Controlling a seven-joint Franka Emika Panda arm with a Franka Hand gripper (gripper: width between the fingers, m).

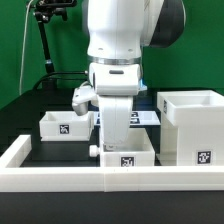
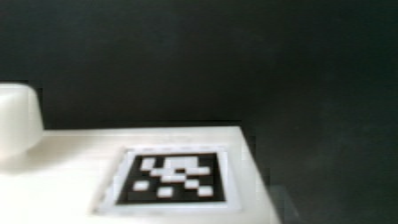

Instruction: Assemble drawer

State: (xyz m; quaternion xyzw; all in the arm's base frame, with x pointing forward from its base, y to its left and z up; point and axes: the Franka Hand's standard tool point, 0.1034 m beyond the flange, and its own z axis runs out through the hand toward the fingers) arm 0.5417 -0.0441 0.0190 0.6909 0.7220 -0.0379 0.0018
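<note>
The tall white shell [image 1: 190, 125] of the drawer stands at the exterior view's right, with a tag low on its front. One small open-top tray [image 1: 63, 125] sits on the black table at the left. The second tray [image 1: 127, 152] sits at the front centre against the low white wall, tag facing out. My gripper [image 1: 117, 132] hangs straight down over this front tray, its fingertips hidden behind the hand and the tray. The wrist view shows a white tagged surface [image 2: 178, 178] close up and a rounded white part [image 2: 15, 120] at its edge; no fingers show there.
The low white wall [image 1: 60, 180] edges the table's front and left. The marker board [image 1: 147, 117] lies behind the arm. A black stand with cables [image 1: 45, 45] rises at the back left. Black table [image 2: 214, 60] lies beyond the tagged surface.
</note>
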